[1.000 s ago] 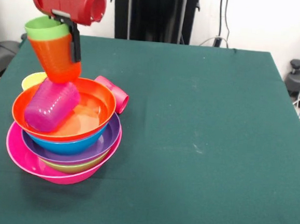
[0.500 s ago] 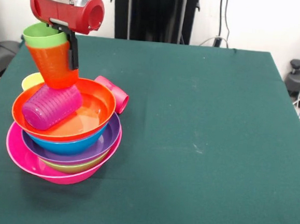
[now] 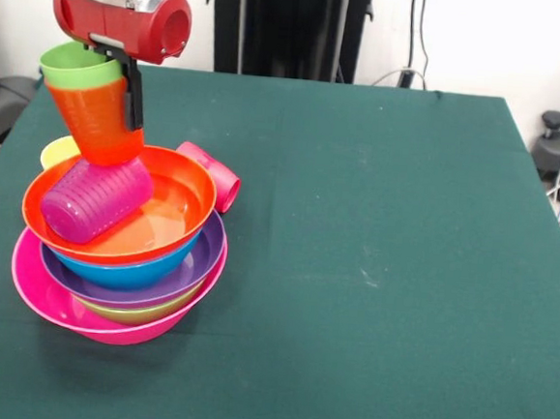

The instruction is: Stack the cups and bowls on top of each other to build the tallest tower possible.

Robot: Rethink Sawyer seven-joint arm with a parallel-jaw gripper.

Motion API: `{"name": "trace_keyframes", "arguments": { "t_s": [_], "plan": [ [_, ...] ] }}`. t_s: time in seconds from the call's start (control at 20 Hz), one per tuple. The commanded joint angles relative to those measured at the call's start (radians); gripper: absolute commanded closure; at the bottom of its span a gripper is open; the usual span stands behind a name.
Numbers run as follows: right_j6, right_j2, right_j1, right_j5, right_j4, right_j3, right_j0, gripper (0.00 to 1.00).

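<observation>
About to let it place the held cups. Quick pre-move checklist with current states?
1. Grip: claw holds the orange cup by its rim, green cup nested inside. Ok.
2. Held cups upright: tilted. Not ok.
3. Landing spot: purple cup lies on its side in the orange bowl. Not ok.
4. Bowl stack: bowls sit nested but offset on the pink bowl. Cannot tell if steady.
5. Stray cups: pink cup and yellow cup sit behind the stack, apparently off it. Not ok.
</observation>
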Motion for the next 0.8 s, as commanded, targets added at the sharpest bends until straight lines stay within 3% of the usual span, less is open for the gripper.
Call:
{"name": "trace_keyframes", "arguments": {
  "t_s": [0.05, 0.8],
  "plan": [
    [-0.032, -0.025, 0.073, -0.028, -0.057, 0.039, 0.024, 1.00],
    [-0.020, -0.040, 0.066, -0.009, -0.063, 0.027, 0.040, 1.00]
  ]
}}
